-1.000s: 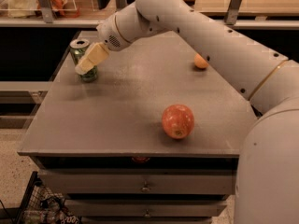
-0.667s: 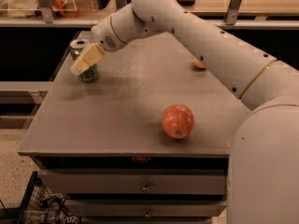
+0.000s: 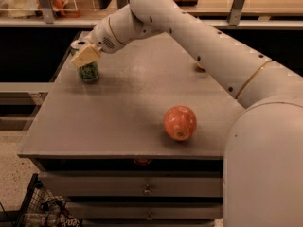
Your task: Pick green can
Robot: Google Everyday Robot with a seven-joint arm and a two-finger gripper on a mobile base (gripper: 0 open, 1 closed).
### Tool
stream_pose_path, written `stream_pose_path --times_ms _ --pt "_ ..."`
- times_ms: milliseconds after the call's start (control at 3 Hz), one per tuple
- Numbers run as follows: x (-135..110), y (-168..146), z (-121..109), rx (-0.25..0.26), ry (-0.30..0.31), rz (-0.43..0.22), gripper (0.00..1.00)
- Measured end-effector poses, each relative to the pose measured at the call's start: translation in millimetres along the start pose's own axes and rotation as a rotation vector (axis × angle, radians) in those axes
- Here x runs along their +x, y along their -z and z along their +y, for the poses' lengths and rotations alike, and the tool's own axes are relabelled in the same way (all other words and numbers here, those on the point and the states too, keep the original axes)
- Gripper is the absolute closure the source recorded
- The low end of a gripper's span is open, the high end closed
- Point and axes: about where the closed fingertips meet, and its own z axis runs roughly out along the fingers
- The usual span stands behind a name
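Observation:
The green can [image 3: 89,73] stands upright near the far left corner of the grey table [image 3: 118,108]; its silver top [image 3: 76,44] shows just behind the gripper. My gripper [image 3: 85,55] reaches in from the right, is at the can's upper half and covers part of it. The can's base rests on the table. The long white arm [image 3: 199,41] crosses the table's back right.
A red-orange fruit [image 3: 180,122] lies near the front right of the table. A small orange object [image 3: 200,67] peeks out behind the arm. Drawers [image 3: 147,189] sit under the tabletop, a wire basket [image 3: 42,212] stands on the floor at the lower left, and a railed shelf [image 3: 47,13] runs behind.
The gripper has shifted a little to the left and now sits further over the can's upper part. The can and the fruit have not moved.

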Motion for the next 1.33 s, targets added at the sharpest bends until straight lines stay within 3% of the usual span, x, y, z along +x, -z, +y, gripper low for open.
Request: stream_pose_path --times_ms 667,1000,1333 --pt "-4.4 9.5 -2.5 -0.005 0.01 0.015 0.87" --pt "-16.2 30.4 -6.3 0.009 0.04 0.028 1.0" --pt "-31.0 50.4 -8.6 0.035 0.073 0.024 1.0"
